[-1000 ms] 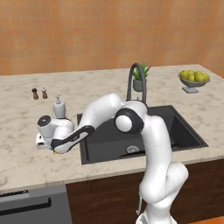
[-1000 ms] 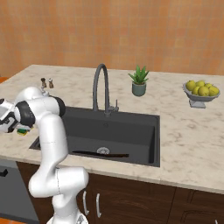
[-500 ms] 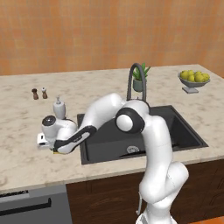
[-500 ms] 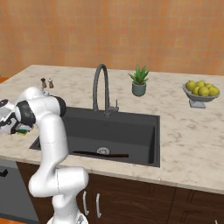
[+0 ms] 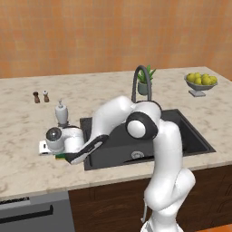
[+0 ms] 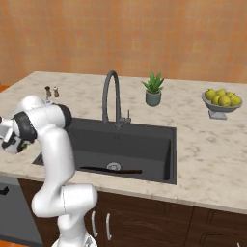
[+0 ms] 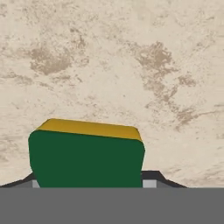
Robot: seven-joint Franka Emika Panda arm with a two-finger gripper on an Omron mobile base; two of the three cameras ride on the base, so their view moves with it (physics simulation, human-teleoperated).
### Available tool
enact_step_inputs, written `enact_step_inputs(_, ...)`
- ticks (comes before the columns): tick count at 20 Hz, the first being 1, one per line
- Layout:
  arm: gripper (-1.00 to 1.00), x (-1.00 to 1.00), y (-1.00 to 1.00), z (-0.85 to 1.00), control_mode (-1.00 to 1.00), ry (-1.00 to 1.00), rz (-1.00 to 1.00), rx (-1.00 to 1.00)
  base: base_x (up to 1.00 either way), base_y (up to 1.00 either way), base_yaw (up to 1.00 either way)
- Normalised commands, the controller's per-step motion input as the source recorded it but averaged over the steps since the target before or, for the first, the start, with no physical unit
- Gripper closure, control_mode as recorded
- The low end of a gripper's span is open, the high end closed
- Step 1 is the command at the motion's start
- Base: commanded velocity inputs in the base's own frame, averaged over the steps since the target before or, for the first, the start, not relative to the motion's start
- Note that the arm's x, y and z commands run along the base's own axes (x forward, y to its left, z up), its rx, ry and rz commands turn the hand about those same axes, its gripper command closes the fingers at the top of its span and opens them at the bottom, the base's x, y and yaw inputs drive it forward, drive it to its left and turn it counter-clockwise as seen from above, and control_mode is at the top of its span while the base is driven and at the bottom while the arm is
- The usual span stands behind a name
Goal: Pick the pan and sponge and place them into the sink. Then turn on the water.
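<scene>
Hand view puts the pincer (image 7: 87, 183) low over the sponge (image 7: 86, 156), its dark tips showing at either side of the green face, but whether they have closed on it I cannot tell. The sponge lies on the counter (image 5: 27, 122) near its front edge, just left of the sink (image 5: 190, 136), in whose basin the pan's handle (image 6: 112, 170) already rests. Light, soft and squashy, it should be pinched gently across its short sides, low on the yellow body.
</scene>
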Motion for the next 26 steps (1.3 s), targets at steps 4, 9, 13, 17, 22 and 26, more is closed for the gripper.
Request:
enact_step_inputs(4, 1.00, -0.32, -0.49, 0.62, -1.00, -0.10, -0.03, 0.11, 0.00, 0.00, 0.00)
enact_step_inputs(9, 1.00, -0.04, -0.56, 0.95, -1.00, 0.05, -0.14, 0.09, 0.00, 0.00, 0.00)
enact_step_inputs(13, 1.00, -0.01, -0.66, 1.00, -1.00, 0.12, -0.20, 0.08, 0.00, 0.00, 0.00)
enact_step_inputs(17, 1.00, -0.10, -0.67, 0.87, -1.00, 0.16, -0.36, 0.04, 0.00, 0.00, 0.00)
enact_step_inputs(22, 1.00, -0.22, -0.54, 0.70, -1.00, 0.01, -0.46, 0.03, 0.00, 0.00, 0.00)
enact_step_inputs(26, 1.00, -0.33, -0.41, 0.48, -1.00, 0.05, -0.50, 0.01, 0.00, 0.00, 0.00)
